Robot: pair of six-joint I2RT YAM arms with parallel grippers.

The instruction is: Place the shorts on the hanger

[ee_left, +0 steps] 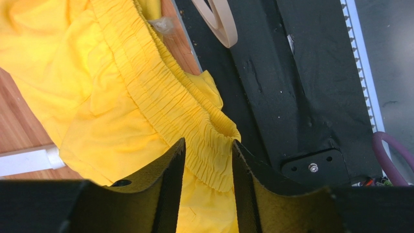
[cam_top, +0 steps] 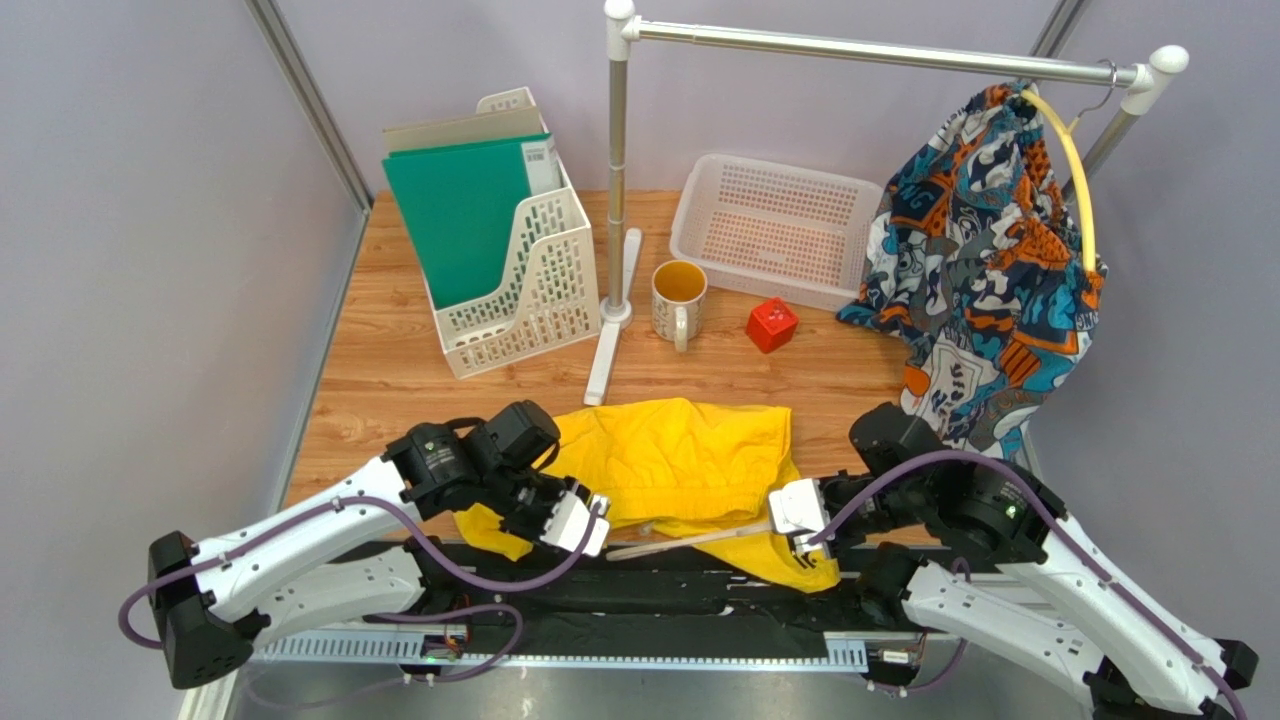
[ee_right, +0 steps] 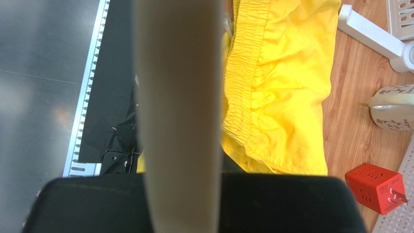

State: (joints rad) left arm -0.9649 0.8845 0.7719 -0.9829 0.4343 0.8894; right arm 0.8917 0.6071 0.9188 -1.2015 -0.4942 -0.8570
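Observation:
The yellow shorts (cam_top: 684,450) lie crumpled on the wooden table, their near edge over the black mat. My left gripper (cam_top: 579,525) is at their near left corner. In the left wrist view it (ee_left: 208,162) is open, and the ribbed elastic waistband (ee_left: 194,121) runs between its two fingers (ee_left: 167,170). My right gripper (cam_top: 796,518) is shut on the pale beige hanger (cam_top: 699,540), which lies low across the shorts' near edge. In the right wrist view the hanger's thick arm (ee_right: 177,97) runs up from between the jaws, beside the shorts (ee_right: 282,82). A curved end of the hanger (ee_left: 218,24) shows past the waistband.
At the back stand a white file rack with green folders (cam_top: 504,240), a clothes rail stand (cam_top: 616,195), a mug (cam_top: 678,297), a red cube (cam_top: 771,323) and a white basket (cam_top: 774,225). A patterned garment (cam_top: 977,270) hangs from the rail at right.

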